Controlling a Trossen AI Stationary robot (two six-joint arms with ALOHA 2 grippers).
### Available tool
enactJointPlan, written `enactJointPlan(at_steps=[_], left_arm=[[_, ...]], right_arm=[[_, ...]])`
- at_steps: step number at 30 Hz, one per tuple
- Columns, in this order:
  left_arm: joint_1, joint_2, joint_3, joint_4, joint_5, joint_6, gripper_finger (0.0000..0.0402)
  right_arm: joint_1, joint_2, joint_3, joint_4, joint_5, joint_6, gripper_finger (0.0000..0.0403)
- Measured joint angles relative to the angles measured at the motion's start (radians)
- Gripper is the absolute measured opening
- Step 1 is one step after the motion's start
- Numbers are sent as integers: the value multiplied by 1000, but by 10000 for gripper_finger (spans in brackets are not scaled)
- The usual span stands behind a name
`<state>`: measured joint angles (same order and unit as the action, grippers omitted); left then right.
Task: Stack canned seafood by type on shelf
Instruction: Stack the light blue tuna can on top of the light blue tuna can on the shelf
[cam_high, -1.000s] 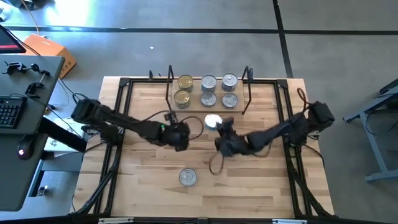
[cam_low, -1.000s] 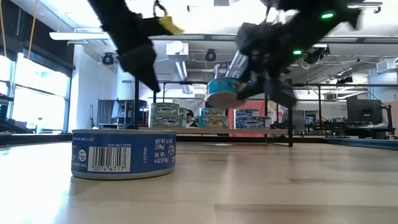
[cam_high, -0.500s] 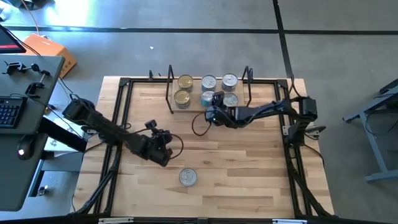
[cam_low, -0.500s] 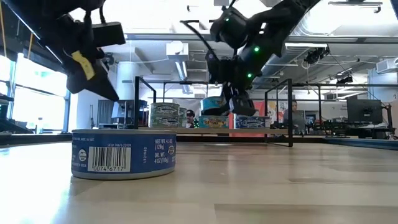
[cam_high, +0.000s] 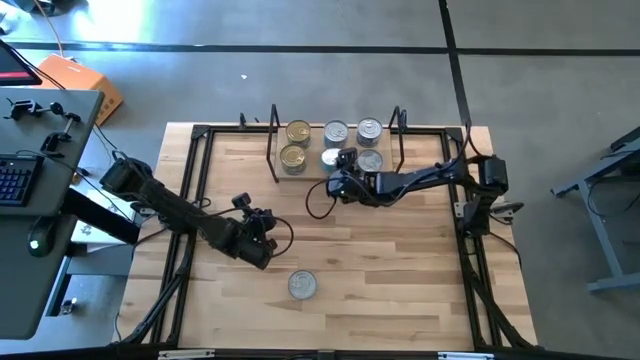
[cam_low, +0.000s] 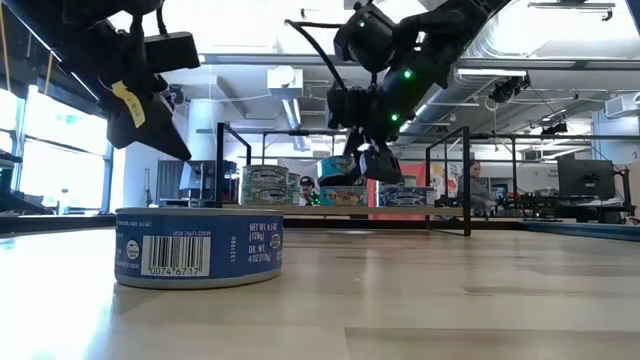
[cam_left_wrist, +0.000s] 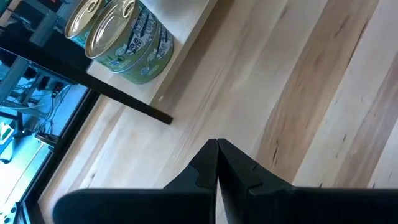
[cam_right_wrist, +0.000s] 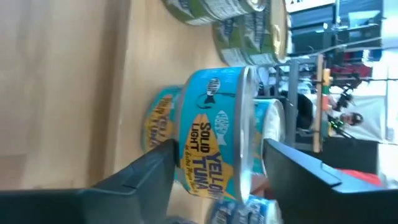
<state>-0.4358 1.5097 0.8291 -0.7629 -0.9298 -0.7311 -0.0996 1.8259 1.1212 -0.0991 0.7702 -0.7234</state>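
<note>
High view, shelf: shelf (cam_high: 383, 172) lies along the far side of the surface (cam_high: 400, 280), a black wire upright at each end.
High view, tins on shelf: two gold-lidded tins (cam_high: 296, 143) sit at the shelf's left end, one behind the other; silver-lidded tins (cam_high: 369, 130) fill the middle and right.
High view, right tool: right tool (cam_high: 340, 170) is stretched across to the middle of the shelf, over the front middle tin (cam_high: 330, 157).
High view, left tool: left tool (cam_high: 262, 240) hangs over the bare surface left of centre, well apart from the shelf.
High view, stray tin: one silver-lidded blue tin (cam_high: 302, 285) stands alone near the front of the surface, just beside the left tool's reach.
Low view, stray tin: the blue tin shows close up with a barcode label, upright on the surface.
Low view, right tool: it hangs above the shelf row with a teal tin between its fingers (cam_low: 377, 165), on top of another tin there.
Low view, left tool: raised at the upper left, above and behind the blue tin, not touching it.
Left wrist view: its two fingers (cam_left_wrist: 205, 171) are pressed together, holding nothing; the gold-lidded tins stand on the shelf end beyond.
Right wrist view: fingers (cam_right_wrist: 149, 171) stand wide on either side of a teal tin labelled yellowfin tuna, with visible gaps; whether they touch it I cannot tell. That tin rests on a matching teal one.
</note>
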Motion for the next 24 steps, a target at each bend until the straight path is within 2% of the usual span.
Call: enactJointPlan(at_steps=[4,7,18,20,24], left_arm=[[0,0,0,1,0,0,1],[0,0,0,5,0,0,1],[0,0,1,5,0,1,0],[0,0,1,5,0,1,0],[0,0,1,11,0,1,0]], right_arm=[[4,-1,30,-40,81,-18,262],[1,-1,53,-103,89,-4,276],[41,-2,131,-235,85,169,279],[50,-2,136,-251,51,214,279],[42,-2,131,-253,-129,347,279]])
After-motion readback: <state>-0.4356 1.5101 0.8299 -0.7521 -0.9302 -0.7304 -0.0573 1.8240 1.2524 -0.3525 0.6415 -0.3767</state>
